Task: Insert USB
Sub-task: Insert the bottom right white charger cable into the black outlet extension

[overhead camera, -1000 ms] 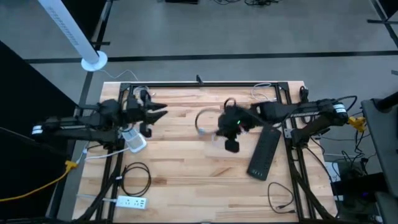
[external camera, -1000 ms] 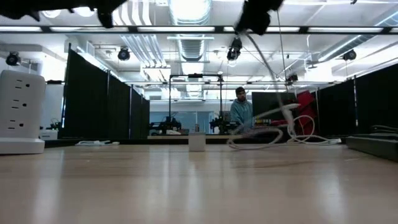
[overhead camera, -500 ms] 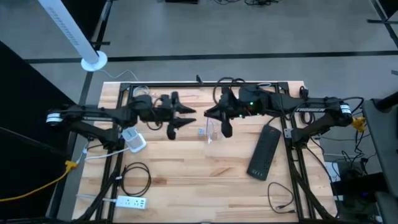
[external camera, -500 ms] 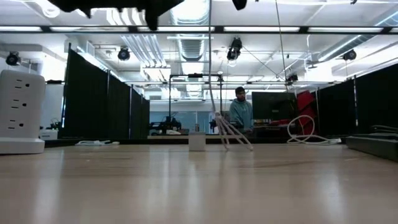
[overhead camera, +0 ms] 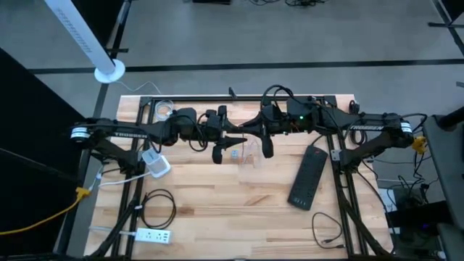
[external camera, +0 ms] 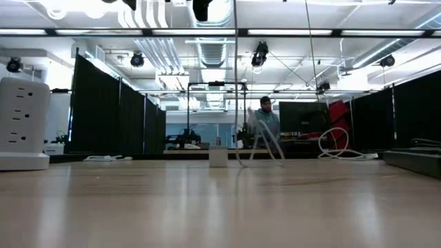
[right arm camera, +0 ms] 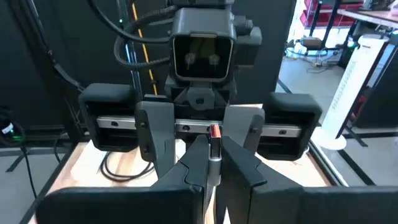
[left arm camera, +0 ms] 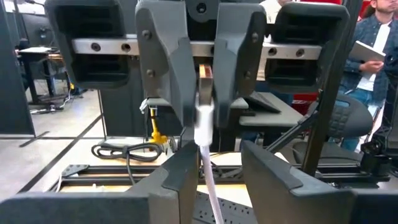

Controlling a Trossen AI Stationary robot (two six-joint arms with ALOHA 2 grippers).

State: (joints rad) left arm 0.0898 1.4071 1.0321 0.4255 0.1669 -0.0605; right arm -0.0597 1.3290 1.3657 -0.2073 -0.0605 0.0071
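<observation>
A white USB cable (external camera: 236, 89) hangs from my right gripper (right arm camera: 214, 149), which is shut on its plug (left arm camera: 204, 118) above the table's middle. The plug stands upright, with the metal end (left arm camera: 205, 72) on top. The cable's lower loops (external camera: 260, 146) lie on the table. My left gripper (left arm camera: 219, 152) faces the right one, level and open. One of its fingers stands on either side of the hanging cable, and I see no touch. In the high view the two grippers, left (overhead camera: 233, 138) and right (overhead camera: 250, 135), meet tip to tip. A small white block (external camera: 218, 157) stands on the table below them. My right gripper pinches the plug's white body (left arm camera: 203, 106) between its two fingers (left arm camera: 171, 68), just under the metal end. The fingers come level from the table's right and lie across the plug. The plug is lifted clear and upright, and the cable hangs slack below it.
A black power strip (overhead camera: 308, 177) lies at the right. A white power cube (overhead camera: 156, 164) stands at the left, and it shows large in the low view (external camera: 22, 124). Near the front lie a black cord loop (overhead camera: 159, 206), a white power strip (overhead camera: 154, 235) and another cord (overhead camera: 326, 232). A person stands behind the table (external camera: 265, 124).
My left gripper has moved toward the table's right and up to the right gripper. My right gripper has risen and tipped from pointing down to level. It has drawn the cable up off the table, so the cable now hangs straight with only its lower loops resting.
</observation>
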